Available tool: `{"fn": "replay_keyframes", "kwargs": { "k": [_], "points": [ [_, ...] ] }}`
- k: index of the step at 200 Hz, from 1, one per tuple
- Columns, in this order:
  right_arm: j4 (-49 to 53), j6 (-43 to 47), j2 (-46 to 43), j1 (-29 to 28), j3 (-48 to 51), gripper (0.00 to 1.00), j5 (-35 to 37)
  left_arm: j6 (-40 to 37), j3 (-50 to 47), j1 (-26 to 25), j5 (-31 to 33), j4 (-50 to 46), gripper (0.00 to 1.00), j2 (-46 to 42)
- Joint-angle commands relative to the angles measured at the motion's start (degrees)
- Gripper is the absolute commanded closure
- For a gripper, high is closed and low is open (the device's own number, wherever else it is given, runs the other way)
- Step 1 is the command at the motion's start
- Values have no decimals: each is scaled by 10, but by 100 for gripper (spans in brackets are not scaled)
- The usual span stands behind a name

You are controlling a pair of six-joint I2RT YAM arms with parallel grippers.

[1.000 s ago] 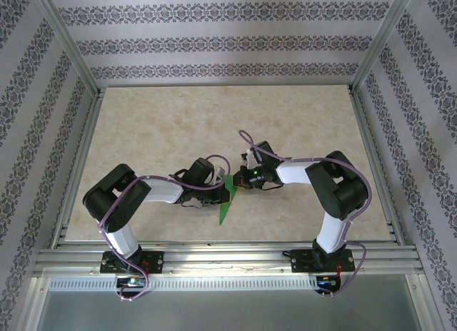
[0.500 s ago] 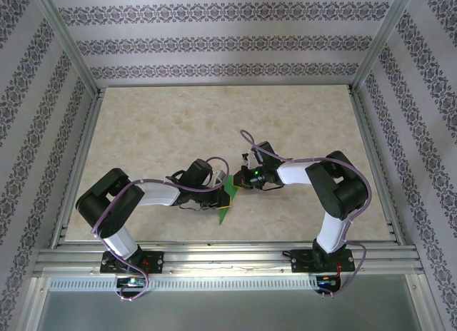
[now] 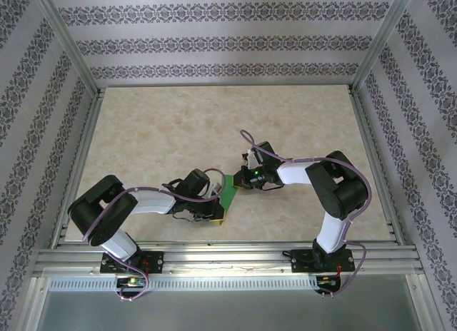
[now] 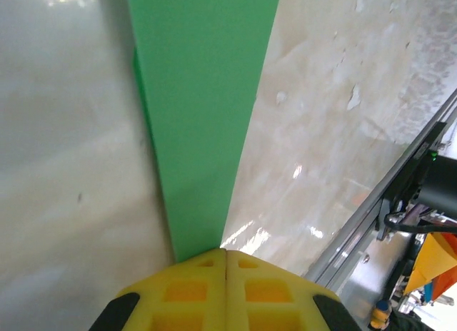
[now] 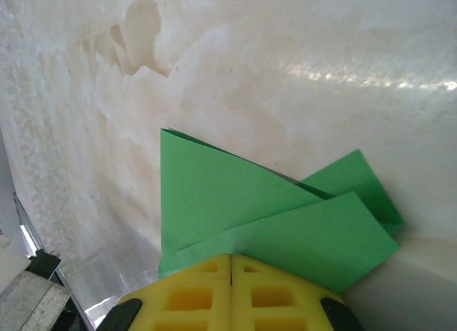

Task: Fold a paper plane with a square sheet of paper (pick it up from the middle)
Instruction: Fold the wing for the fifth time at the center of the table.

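End effectors [image 4: 226,254] [image 5: 230,260] seemingly press on folded paper [image 5: 214,202]

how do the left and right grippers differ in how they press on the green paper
The left gripper presses on the green paper where it looks like a narrow tapering strip; the right gripper presses on wide overlapping flaps. From above, the left gripper presses on the nearer end, the right gripper the farther end. Both are shut.
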State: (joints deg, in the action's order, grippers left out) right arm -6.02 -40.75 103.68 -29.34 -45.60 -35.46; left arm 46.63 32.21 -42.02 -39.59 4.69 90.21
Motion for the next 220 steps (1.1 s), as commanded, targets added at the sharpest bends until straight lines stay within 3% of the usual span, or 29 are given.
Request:
{"fn": "replay_keyframes", "kwargs": {
  "k": [1, 26, 49, 75, 106, 123, 147, 195, 220],
  "points": [
    [26, 1, 30, 11, 12, 97, 48, -30, 6, -6, 24, -82, 97, -29],
    [31, 9, 28, 9, 5, 96, 47, -31, 16, -6, 100, -89, 98, -89],
    [18, 9, 18, 4, 3, 94, 34, -27, 18, 6, 163, -87, 93, -146],
    [18, 22, -8, -8, -7, 91, 33, -16, 33, 37, 198, -117, 88, -137],
    [18, 34, -60, -11, -4, 88, 34, -3, 43, 54, 190, -114, 85, -88],
    [21, 36, -102, -8, 13, 81, 60, 7, 48, 55, 184, -112, 77, -70],
    [19, 28, -148, 4, 47, 77, 102, 11, 49, 55, 190, -109, 74, -55],
    [13, 15, -156, 24, 74, 76, 104, 5, 54, 52, 112, -43, 73, -18],
    [4, 6, -151, 25, 78, 77, 102, 1, 66, 46, 104, -39, 76, -1]
  ]
}}
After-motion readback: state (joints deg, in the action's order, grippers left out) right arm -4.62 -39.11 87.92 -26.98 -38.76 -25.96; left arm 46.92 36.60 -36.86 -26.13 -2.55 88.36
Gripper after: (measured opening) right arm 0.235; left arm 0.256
